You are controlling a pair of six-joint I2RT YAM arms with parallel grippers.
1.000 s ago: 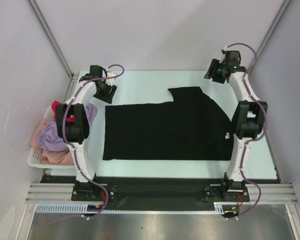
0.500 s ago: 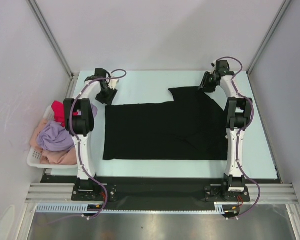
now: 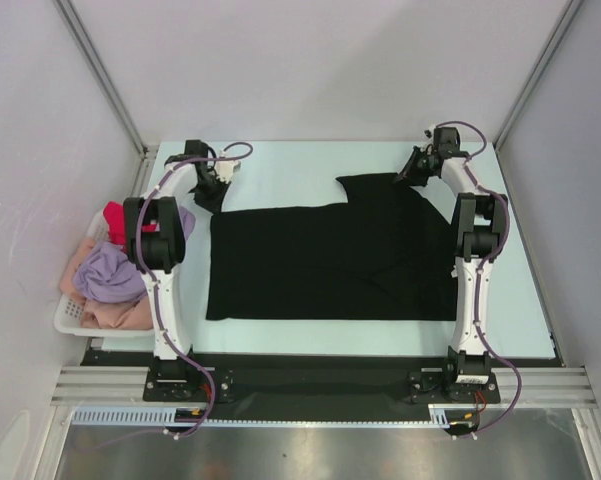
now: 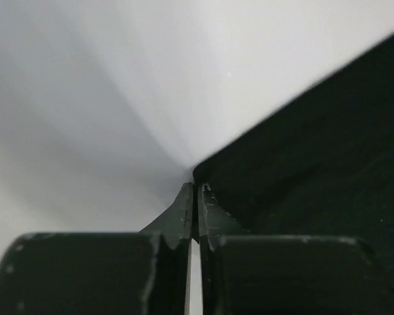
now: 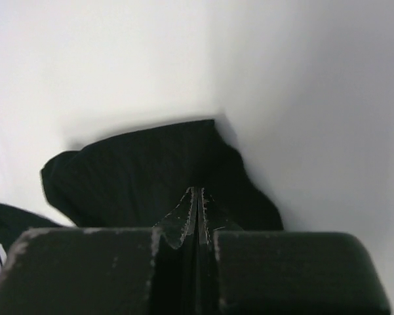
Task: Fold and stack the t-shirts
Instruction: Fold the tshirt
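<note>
A large black t-shirt (image 3: 330, 260) lies spread flat on the pale table, one sleeve folded up at its far right. My left gripper (image 3: 208, 196) is down at the shirt's far left corner. In the left wrist view its jaws (image 4: 195, 188) stand pinched together on that corner of the black cloth (image 4: 315, 164). My right gripper (image 3: 413, 175) is at the far right sleeve. In the right wrist view it (image 5: 197, 191) is shut, tips visible against the black shirt (image 5: 131, 170). Lavender (image 3: 110, 270), red (image 3: 115, 215) and pale pink (image 3: 110, 316) t-shirts are heaped to the left.
A white lattice basket (image 3: 68, 320) holding the heaped shirts stands off the table's left edge, beside the left arm. Bare pale table (image 3: 280, 165) runs along the far side behind the shirt. Grey walls close in the cell on three sides.
Both arms came down onto the shirt's far corners, the right one swinging left to the sleeve. Both grippers went from open to closed.
</note>
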